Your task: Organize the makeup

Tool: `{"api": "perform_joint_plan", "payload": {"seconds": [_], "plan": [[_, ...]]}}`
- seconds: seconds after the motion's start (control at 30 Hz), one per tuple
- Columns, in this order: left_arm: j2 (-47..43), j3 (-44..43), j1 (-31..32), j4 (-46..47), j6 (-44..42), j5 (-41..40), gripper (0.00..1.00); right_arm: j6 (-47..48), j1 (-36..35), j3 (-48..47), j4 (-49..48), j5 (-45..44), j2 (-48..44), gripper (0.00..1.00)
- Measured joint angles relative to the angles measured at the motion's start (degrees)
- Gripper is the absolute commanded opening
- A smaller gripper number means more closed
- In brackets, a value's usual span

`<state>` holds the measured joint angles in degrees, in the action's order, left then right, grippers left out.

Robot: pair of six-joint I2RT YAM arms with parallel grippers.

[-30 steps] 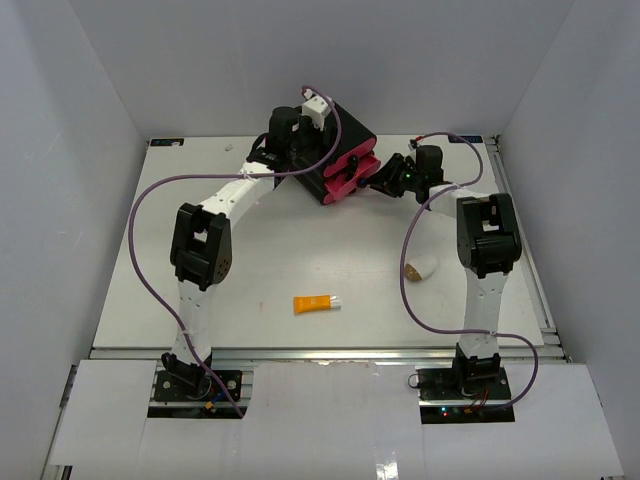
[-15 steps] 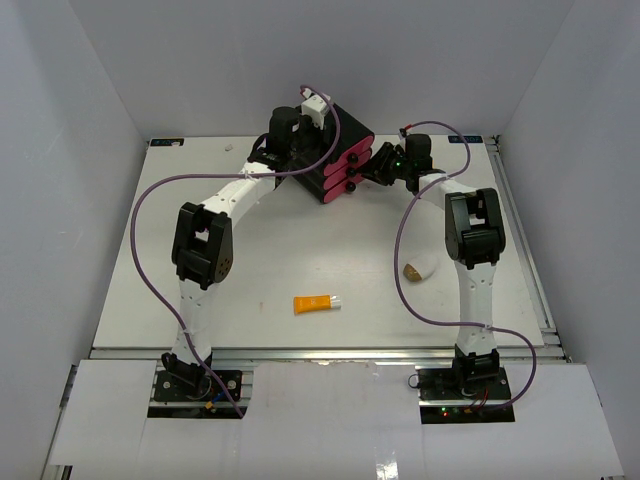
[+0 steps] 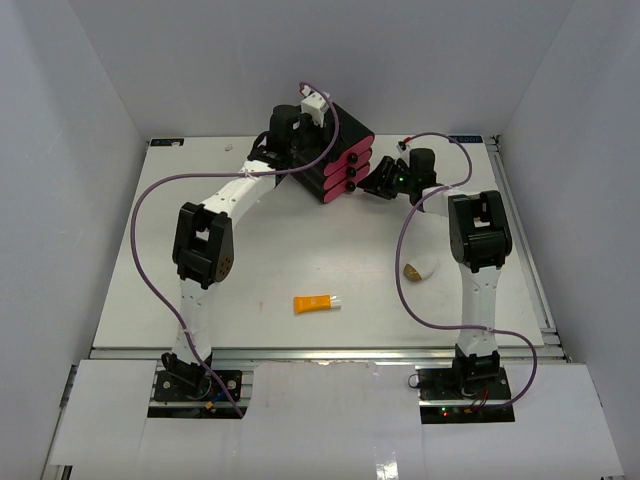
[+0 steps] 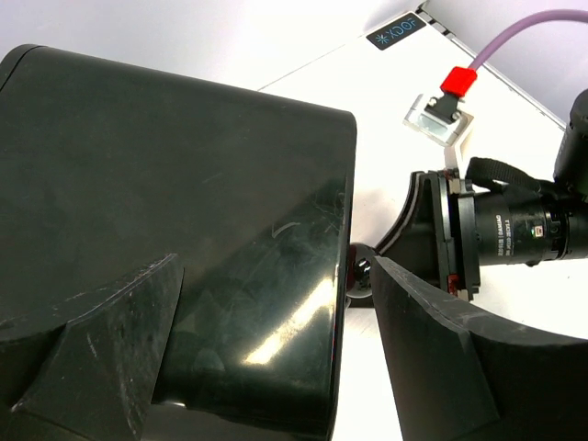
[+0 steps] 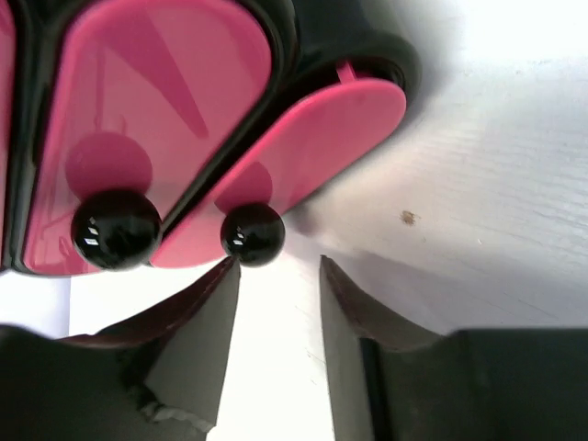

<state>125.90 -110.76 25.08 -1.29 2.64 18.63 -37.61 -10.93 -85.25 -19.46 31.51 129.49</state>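
Observation:
The orange tube with white cap (image 3: 316, 303) lies on the table near the front. The white-and-brown egg-shaped piece (image 3: 420, 268) rests beside the right arm. Both lipstick tubes and the tan bottle are out of view. At the back stands the black three-drawer box (image 3: 340, 155) with its pink fronts pushed in. My left gripper (image 3: 297, 135) (image 4: 276, 262) is open and straddles the box's black body (image 4: 184, 184), with a narrow gap at its right finger (image 4: 441, 367). My right gripper (image 3: 380, 183) (image 5: 279, 261) is open and empty, just off the lowest drawer's black knob (image 5: 253, 234).
The white table (image 3: 300, 250) has a raised rim and white walls on three sides. Purple cables loop from both arms over the table. A second black knob (image 5: 117, 228) sits left of the first in the right wrist view.
A second ago the pink drawers stood pulled out. The right gripper pushed them in, then drew back slightly to the right. The left arm kept still on the box.

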Motion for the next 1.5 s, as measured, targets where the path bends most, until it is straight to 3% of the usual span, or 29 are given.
{"api": "perform_joint_plan", "payload": {"seconds": [0.1,0.43,0.8,1.07,1.2,1.5], "plan": [[0.1,0.0,0.0,0.0,0.1,0.0,0.94,0.3,0.3,0.7,-1.1,1.7,0.0,0.60],[0.3,-0.5,0.0,0.0,0.4,0.0,0.94,-0.9,0.0,-1.0,-4.2,5.1,1.6,0.61],[0.4,-0.5,0.0,0.1,1.5,0.3,0.94,-3.9,-1.4,-4.7,-4.7,6.0,6.5,0.52],[0.4,-0.6,0.0,0.2,2.4,0.5,0.94,-5.6,-1.7,-6.2,-4.9,6.3,7.5,0.32],[0.4,-0.6,0.0,0.2,2.8,0.5,0.94,-5.7,-1.6,-5.7,-5.6,6.2,7.5,0.28],[0.4,-0.6,0.0,0.2,3.4,0.5,0.94,-3.7,1.3,9.9,-9.3,7.4,-1.5,0.30]]}}
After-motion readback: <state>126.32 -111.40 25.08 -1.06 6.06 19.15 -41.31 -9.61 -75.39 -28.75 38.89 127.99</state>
